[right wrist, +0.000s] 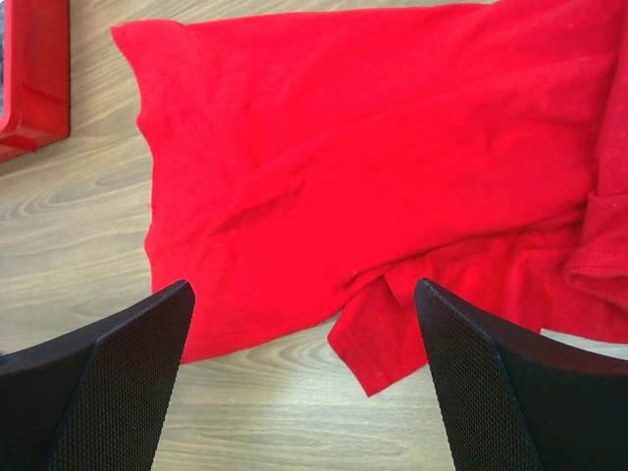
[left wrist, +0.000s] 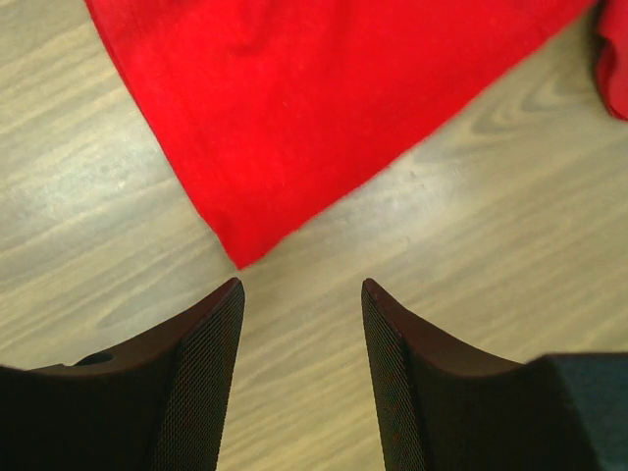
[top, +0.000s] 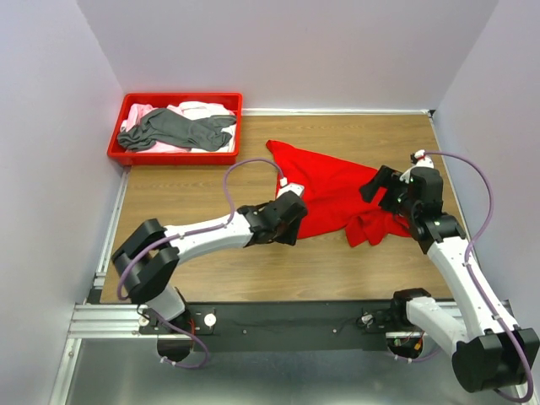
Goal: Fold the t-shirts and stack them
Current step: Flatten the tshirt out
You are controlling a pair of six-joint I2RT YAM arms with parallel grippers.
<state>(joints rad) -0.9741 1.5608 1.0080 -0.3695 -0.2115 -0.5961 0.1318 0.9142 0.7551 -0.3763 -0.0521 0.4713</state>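
Hardly begun, I'd say: the red t-shirt (top: 337,198) lies rumpled and unfolded on the worktop (top: 194,190), the grey t-shirt (top: 173,129) heaped in the tray (top: 116,152). Left pincer (left wrist: 302,294) and right pincer (right wrist: 302,294) both gape apart, empty, at its edges.

The red t-shirt (top: 333,190) is plain, like the dark grey t-shirt (top: 177,128).

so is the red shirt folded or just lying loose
Not folded: the red shirt lies rumpled on the table, edges uneven, one part bunched.
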